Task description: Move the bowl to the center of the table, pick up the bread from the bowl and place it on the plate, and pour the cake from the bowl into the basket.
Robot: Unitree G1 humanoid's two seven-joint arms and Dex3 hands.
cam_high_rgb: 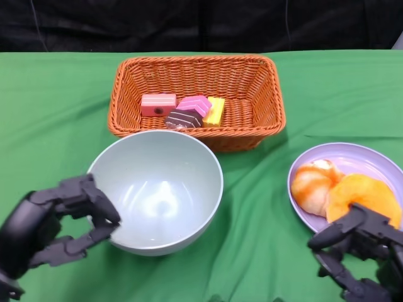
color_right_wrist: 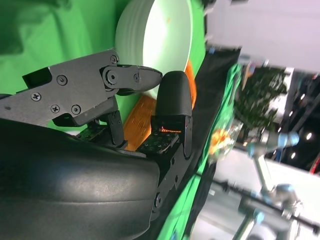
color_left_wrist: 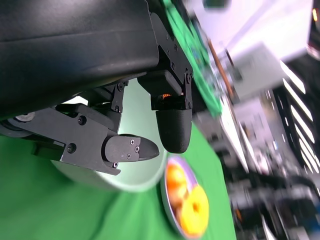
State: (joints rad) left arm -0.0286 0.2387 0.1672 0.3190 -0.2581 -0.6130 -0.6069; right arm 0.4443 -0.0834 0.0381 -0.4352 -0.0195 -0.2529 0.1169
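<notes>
The pale green bowl point(cam_high_rgb: 157, 189) stands empty near the middle of the green table. My left hand point(cam_high_rgb: 56, 226) is at its left rim, fingers nearly closed in front of it, holding nothing. The left wrist view shows the bowl point(color_left_wrist: 135, 100) right behind those fingertips point(color_left_wrist: 172, 132). Several small cakes point(cam_high_rgb: 182, 110) lie in the orange wicker basket point(cam_high_rgb: 195, 61) behind the bowl. Two orange breads point(cam_high_rgb: 313, 182) point(cam_high_rgb: 362, 195) sit on the lilac plate point(cam_high_rgb: 340, 150) at the right. My right hand point(cam_high_rgb: 362, 251) hovers at the plate's near edge, fingers closed, holding nothing.
A black backdrop runs along the table's far edge. Bare green cloth lies between bowl and plate and along both sides of the basket. In the right wrist view the bowl point(color_right_wrist: 155, 35) and a strip of basket point(color_right_wrist: 140, 120) show beyond the fingers.
</notes>
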